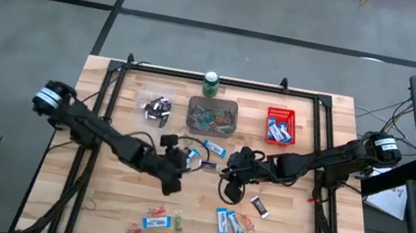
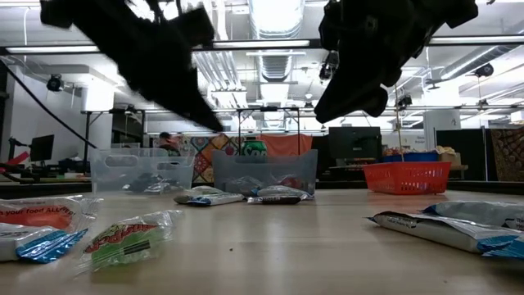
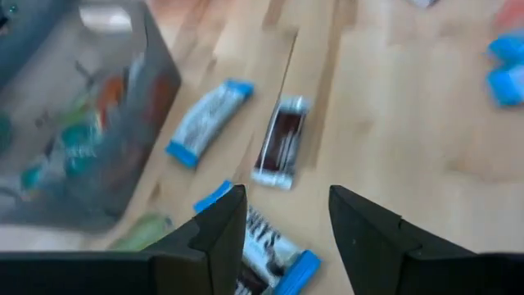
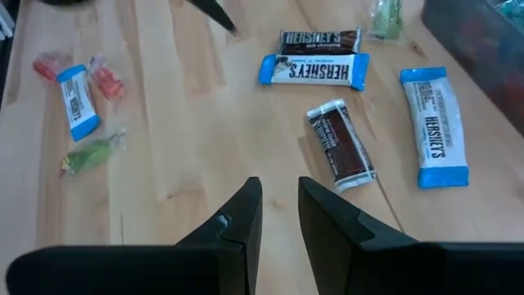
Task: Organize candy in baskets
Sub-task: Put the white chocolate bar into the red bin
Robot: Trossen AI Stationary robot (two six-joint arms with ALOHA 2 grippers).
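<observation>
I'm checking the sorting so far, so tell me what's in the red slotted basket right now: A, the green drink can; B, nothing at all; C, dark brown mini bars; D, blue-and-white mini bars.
D: in the high view the red slotted basket holds blue-and-white mini bars, while the green drink can stands on the table outside it.

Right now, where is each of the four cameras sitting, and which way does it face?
High view: overhead, looking straight down; whole table, both arms, three baskets.
Low view: table height, looking level across candy to the baskets; arms hang in from above.
Left wrist view: above the left gripper, fingers apart, facing a dark brown bar.
Right wrist view: above the right gripper, empty, facing the same dark brown bar.
Shared: both wrist views show that bar.
</observation>
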